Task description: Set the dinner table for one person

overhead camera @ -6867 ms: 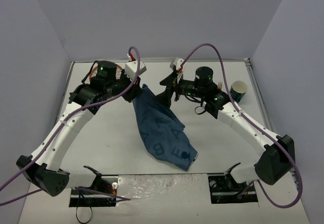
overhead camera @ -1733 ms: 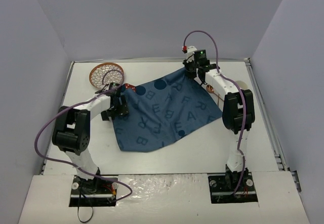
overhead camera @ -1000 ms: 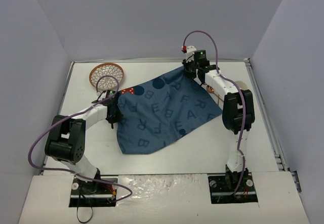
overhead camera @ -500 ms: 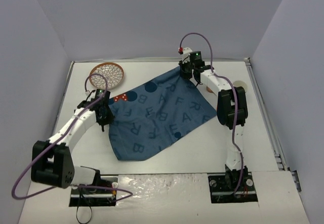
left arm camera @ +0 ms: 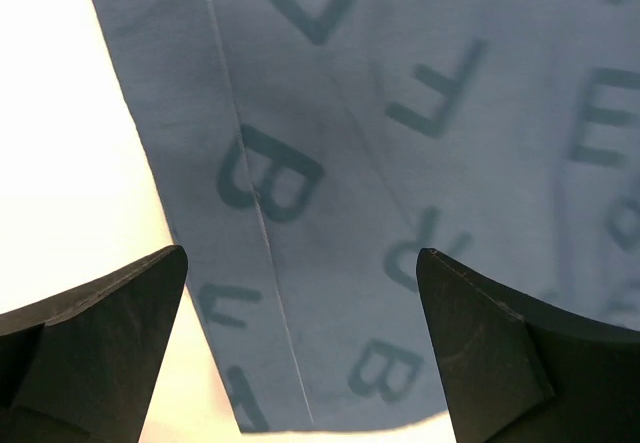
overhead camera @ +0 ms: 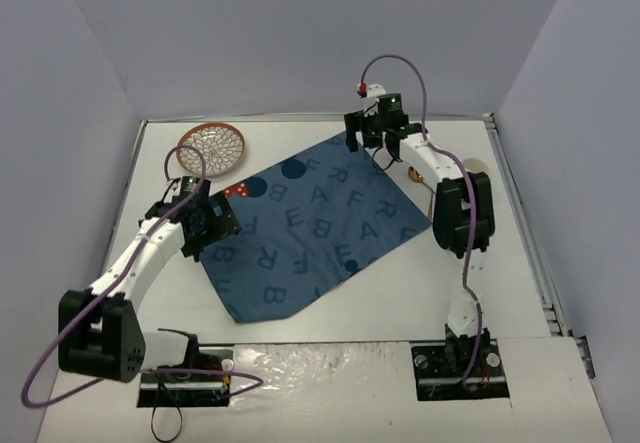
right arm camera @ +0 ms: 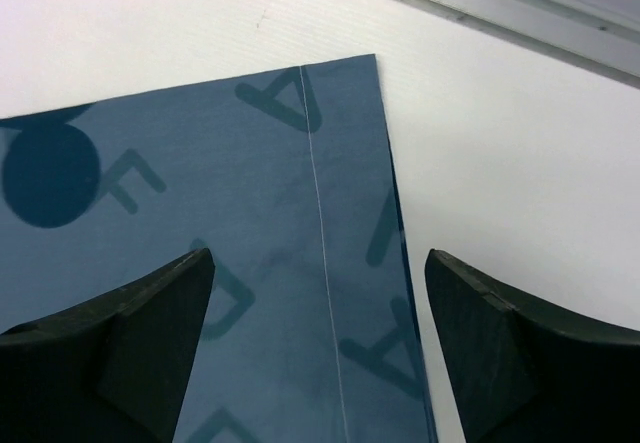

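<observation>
Placemat (overhead camera: 315,228) lies flat on the white surface (overhead camera: 400,303) but skewed: its long axis runs near-left to far-right, not square w/ the surface's edges. L hand (left arm camera: 300,303) hovers over the mat's left short edge, R hand (right arm camera: 320,303) over its far corner. Both are spread wide, nothing held. Each hand is nearest its own end, so squaring it prob. needs both.
</observation>
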Controlling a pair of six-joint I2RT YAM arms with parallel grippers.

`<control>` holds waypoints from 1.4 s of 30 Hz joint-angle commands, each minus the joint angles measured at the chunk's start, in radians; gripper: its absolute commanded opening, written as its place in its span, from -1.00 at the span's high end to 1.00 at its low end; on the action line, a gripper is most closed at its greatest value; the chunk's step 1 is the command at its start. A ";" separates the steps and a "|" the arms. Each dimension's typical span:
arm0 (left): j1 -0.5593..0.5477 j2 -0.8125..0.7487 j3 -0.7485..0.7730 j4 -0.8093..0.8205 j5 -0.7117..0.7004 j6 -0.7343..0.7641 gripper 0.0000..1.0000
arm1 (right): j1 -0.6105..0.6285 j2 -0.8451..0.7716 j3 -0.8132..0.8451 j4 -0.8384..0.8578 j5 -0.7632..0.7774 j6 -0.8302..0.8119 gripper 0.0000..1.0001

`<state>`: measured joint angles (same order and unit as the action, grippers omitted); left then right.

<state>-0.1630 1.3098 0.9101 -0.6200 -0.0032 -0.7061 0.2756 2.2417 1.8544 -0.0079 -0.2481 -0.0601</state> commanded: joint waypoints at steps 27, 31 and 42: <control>-0.178 -0.215 -0.387 -0.004 0.188 -0.239 -0.83 | 0.020 -0.872 -1.077 0.256 0.078 0.512 -0.96; -0.200 -0.199 -0.378 -0.017 0.188 -0.239 -0.37 | 0.021 -0.869 -1.097 0.281 0.081 0.522 -0.96; -0.208 -0.223 -0.125 -0.204 0.149 -0.178 0.67 | 0.020 -0.872 -1.125 0.302 0.113 0.514 -0.96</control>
<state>-0.3656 1.1156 0.6330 -0.7278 0.1772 -0.9133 0.2905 1.3991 0.7211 0.2276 -0.1657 0.4530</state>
